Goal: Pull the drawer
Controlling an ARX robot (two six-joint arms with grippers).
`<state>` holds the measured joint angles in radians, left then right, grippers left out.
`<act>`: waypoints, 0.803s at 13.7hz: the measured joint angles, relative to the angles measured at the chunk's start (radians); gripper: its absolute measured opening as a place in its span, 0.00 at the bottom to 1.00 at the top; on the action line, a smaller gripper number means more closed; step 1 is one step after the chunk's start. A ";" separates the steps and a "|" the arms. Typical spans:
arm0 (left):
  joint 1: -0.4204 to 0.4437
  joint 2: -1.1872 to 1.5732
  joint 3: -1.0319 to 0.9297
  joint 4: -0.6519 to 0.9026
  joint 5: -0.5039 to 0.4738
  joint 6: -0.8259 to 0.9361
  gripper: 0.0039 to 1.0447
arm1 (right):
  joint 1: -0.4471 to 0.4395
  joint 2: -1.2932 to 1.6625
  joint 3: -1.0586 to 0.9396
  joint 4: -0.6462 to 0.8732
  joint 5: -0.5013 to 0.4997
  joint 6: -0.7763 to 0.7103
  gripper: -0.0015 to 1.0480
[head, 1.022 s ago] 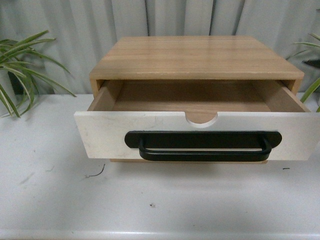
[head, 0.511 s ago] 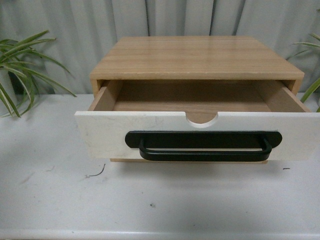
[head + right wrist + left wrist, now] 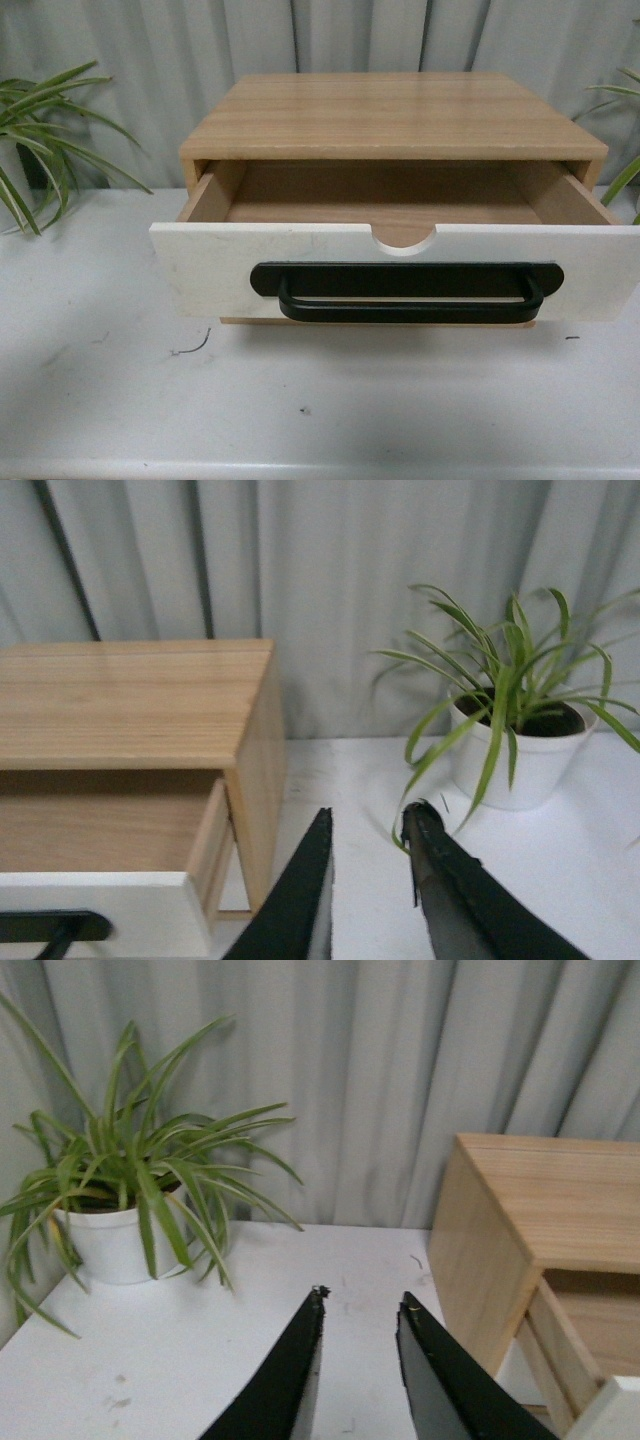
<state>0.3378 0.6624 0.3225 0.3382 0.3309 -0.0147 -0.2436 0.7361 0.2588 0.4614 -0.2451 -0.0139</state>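
On tabletop (image 3: 100,400) | drawer (image 3: 400,265) sitting pulled out of wooden cabinet (image 3: 395,115), nothing inside | left tool (image 3: 360,1305) hanging slightly parted, empty | right tool (image 3: 370,815) hanging slightly parted, empty

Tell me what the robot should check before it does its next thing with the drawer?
1. Drawer pulled out of the wooden box: ok, inside shows.
2. Handle free of grippers: ok.
3. Left gripper empty, fingers slightly apart: ok.
4. Right gripper empty: ok.
5. Plants clear of the drawer: ok.
6. Drawer pulled as far as it goes: cannot tell.
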 joint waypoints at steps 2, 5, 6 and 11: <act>-0.082 -0.080 -0.082 0.002 -0.067 0.000 0.01 | 0.056 -0.087 -0.056 0.000 0.053 0.000 0.04; -0.203 -0.224 -0.197 -0.024 -0.192 0.003 0.01 | 0.144 -0.236 -0.156 -0.058 0.148 0.003 0.02; -0.222 -0.249 -0.213 -0.034 -0.212 0.003 0.01 | 0.227 -0.268 -0.175 -0.083 0.233 0.003 0.02; -0.336 -0.371 -0.269 -0.102 -0.333 0.004 0.01 | 0.243 -0.395 -0.218 -0.166 0.246 0.003 0.02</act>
<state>0.0013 0.2913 0.0540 0.2359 -0.0017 -0.0105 -0.0002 0.3408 0.0410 0.2958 0.0006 -0.0105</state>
